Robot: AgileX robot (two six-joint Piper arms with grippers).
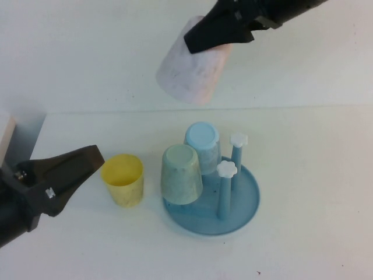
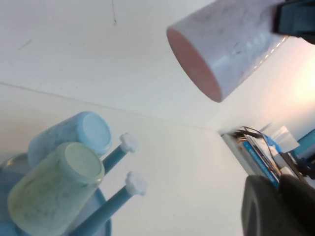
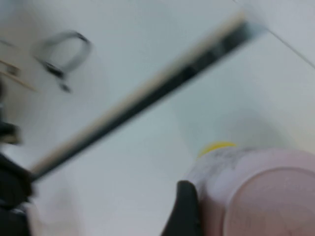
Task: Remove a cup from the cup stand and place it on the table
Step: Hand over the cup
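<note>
Cup (image 1: 189,73) apparently clamped between right gripper (image 1: 217,32) fingers, airborne; left gripper (image 1: 64,172) raised, nearly closed.

Pink cup (image 2: 231,44) tilted high above cup stand (image 2: 106,223); right pincer (image 2: 295,17) grips it.

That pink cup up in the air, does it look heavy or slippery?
Probably light: the right end effector holds the pink cup tilted, by one end. Its smooth tapered sides might slip. The left end effector waits beside the yellow cup.
</note>
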